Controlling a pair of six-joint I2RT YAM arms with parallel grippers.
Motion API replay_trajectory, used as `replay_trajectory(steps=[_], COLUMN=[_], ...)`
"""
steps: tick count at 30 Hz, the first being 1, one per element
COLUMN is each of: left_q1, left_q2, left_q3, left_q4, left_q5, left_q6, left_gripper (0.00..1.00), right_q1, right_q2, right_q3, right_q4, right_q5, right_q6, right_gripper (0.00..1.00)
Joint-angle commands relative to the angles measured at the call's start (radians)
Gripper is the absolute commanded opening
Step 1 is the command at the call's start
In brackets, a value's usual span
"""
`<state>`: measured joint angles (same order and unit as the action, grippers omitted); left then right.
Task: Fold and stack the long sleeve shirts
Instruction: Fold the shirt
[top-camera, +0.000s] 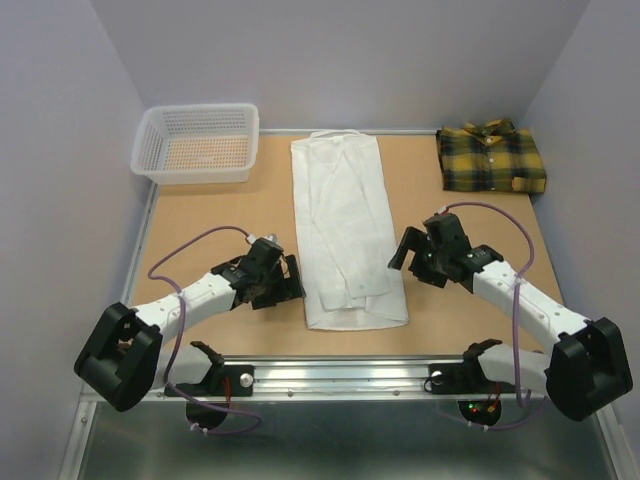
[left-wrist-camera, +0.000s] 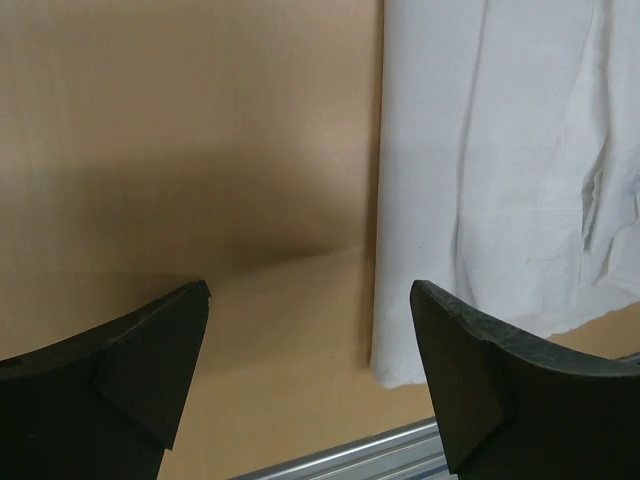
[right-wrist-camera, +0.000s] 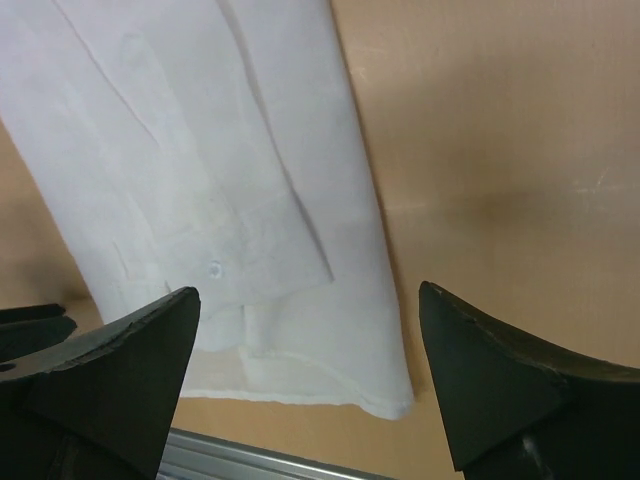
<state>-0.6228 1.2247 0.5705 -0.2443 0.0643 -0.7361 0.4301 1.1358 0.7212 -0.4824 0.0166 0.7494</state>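
- The white shirt (top-camera: 345, 225) lies flat in the middle of the table (top-camera: 210, 215), folded into a long narrow strip that runs from the far edge towards the near metal rail (top-camera: 350, 372)
- Its sleeves are laid in over the body, and a buttoned cuff shows close to the near hem
- The plaid shirt (top-camera: 492, 158) sits folded in a compact rectangle at the far right corner, well apart from the white one
- The left gripper (top-camera: 290, 278) is just left of the strip's near end, its jaws spread wide and empty
- The right gripper (top-camera: 408, 252) is just right of the same end, its jaws also wide apart and holding nothing
- A white mesh basket (top-camera: 200, 172) stands at the far left corner
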Motion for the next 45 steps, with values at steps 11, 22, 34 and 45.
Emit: replay_trajectory(steps=[11,22,34,45], left_q1=[-0.113,-0.183,-0.218,-0.244], left_q2=[0.028,0.120,0.131,-0.071], left_q3=[-0.051,-0.043,0.006,0.109], left_q4=[0.071,0.086,0.062,-0.147], left_q5=[0.092,0.069,0.040,0.060], left_q6=[-0.229,-0.256,-0.256,-0.263], left_gripper=[0.80,0.61,0.03,0.00], right_q1=[-0.033,-0.033,-0.033,-0.033], right_q2=[0.035,0.104,0.081,-0.076], right_q3=[-0.215,-0.273,-0.266,-0.109], right_q4=[0.030,0.117,0.120,-0.113], right_q5=[-0.233,-0.308,-0.291,-0.343], right_q6=[-0.016,-0.024,-0.042,-0.102], right_gripper=[0.73,0.60,0.12,0.01])
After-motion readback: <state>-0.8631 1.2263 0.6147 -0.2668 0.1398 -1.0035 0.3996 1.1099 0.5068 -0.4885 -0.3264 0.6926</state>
